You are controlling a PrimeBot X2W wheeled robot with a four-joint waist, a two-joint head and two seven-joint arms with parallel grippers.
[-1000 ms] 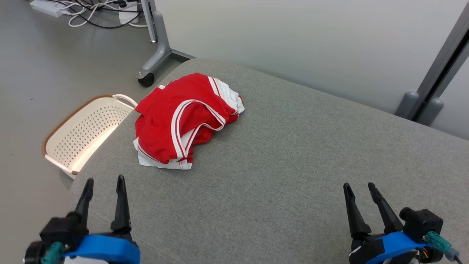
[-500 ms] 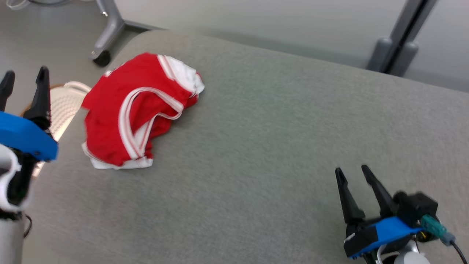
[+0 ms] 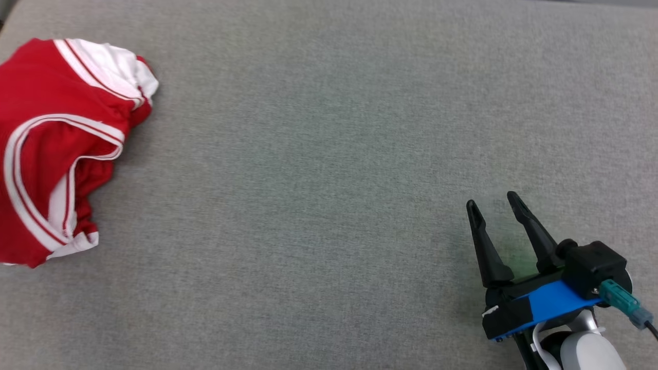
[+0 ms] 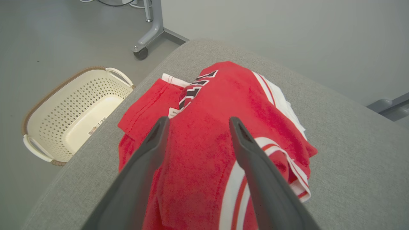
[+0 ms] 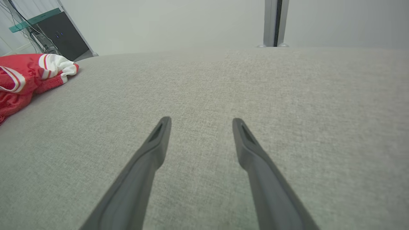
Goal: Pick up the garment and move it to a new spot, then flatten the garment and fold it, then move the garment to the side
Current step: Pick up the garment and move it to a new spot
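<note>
**Crumpled red garment on a grey cushion, both pincers open and empty**

To the left of the garment, down on the floor against the cushion's edge, stands a cream perforated basket (image 4: 57,88) with a brown rim. The garment (image 3: 51,144) is red with white stripes and some dark lettering. It lies in a crumpled heap near the left end of the grey fabric cushion (image 3: 318,180).

The left pincer (image 4: 198,120) hangs directly over the garment, with its two dark fingers spread wide and red cloth showing between them. It grips nothing, and it is not clear whether the fingertips touch the cloth.

Well to the right of the garment, the right pincer (image 3: 492,200) sits low over the cushion. Its fingers are also spread wide and hold nothing.
</note>
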